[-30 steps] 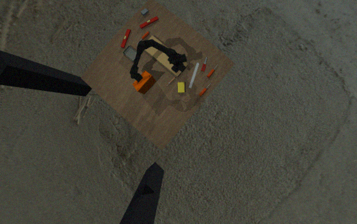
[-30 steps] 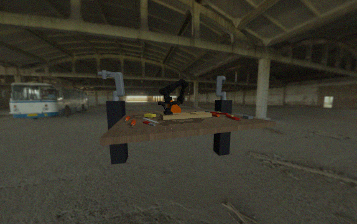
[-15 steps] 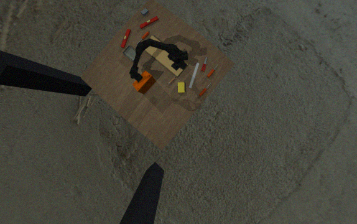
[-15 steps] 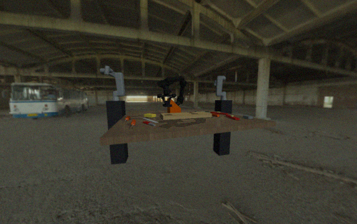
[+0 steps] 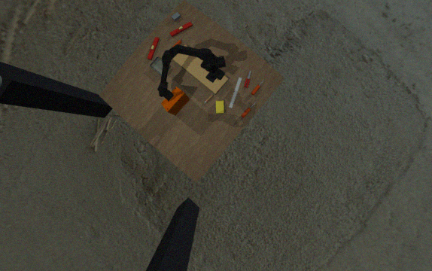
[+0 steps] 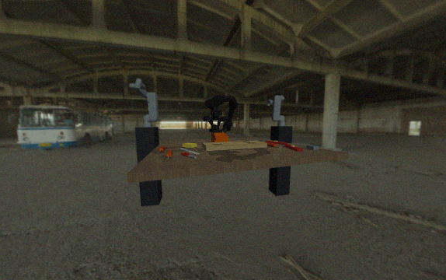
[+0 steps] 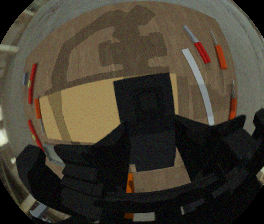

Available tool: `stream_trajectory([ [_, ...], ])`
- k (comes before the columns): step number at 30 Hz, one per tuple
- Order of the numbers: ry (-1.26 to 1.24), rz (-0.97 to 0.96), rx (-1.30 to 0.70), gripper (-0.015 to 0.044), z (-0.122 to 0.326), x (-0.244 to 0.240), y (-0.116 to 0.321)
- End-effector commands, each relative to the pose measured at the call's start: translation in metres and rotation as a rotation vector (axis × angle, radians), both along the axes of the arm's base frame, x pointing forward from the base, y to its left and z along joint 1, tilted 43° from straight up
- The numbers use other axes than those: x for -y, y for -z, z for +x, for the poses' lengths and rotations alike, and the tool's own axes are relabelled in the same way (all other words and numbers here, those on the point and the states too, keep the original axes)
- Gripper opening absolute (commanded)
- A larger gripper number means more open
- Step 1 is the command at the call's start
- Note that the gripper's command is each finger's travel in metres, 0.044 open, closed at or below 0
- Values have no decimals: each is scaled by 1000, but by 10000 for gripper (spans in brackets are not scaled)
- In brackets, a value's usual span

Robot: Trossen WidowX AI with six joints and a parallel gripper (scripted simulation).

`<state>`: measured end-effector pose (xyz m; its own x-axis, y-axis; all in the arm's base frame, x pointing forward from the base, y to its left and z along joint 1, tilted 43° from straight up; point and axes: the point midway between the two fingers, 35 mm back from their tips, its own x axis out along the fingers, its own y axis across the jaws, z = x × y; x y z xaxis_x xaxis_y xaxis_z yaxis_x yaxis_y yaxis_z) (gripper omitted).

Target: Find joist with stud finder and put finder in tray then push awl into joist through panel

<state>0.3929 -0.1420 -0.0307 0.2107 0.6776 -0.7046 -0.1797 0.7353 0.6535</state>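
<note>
My gripper (image 5: 211, 69) (image 7: 148, 117) is shut on the black stud finder (image 7: 145, 102) and holds it raised above the panel, toward the panel's end nearest the white strip. The pale wooden floor panel (image 5: 195, 71) (image 6: 238, 146) (image 7: 80, 115) lies flat, partly hidden by the arm and its shadow. No joist shows. The grey tray (image 5: 156, 66) lies beside the panel's far end from the gripper. A small tool with a tan handle (image 5: 209, 98), possibly the awl, lies beside the panel between the orange block and the yellow block. The stud finder's display is not readable.
An orange block (image 5: 176, 102) (image 6: 219, 137) stands at the arm's base. A yellow block (image 5: 220, 107) (image 6: 189, 145), a white strip (image 5: 235, 92) (image 7: 199, 85) and several red or orange tools lie beyond the panel's near end. Two red levels (image 5: 181, 28) (image 5: 153, 48) lie near the tray side.
</note>
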Motion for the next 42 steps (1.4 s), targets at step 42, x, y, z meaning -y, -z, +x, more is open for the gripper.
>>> stream_trajectory([
  [42,-588,-81,516,0,-48,-249,-210],
])
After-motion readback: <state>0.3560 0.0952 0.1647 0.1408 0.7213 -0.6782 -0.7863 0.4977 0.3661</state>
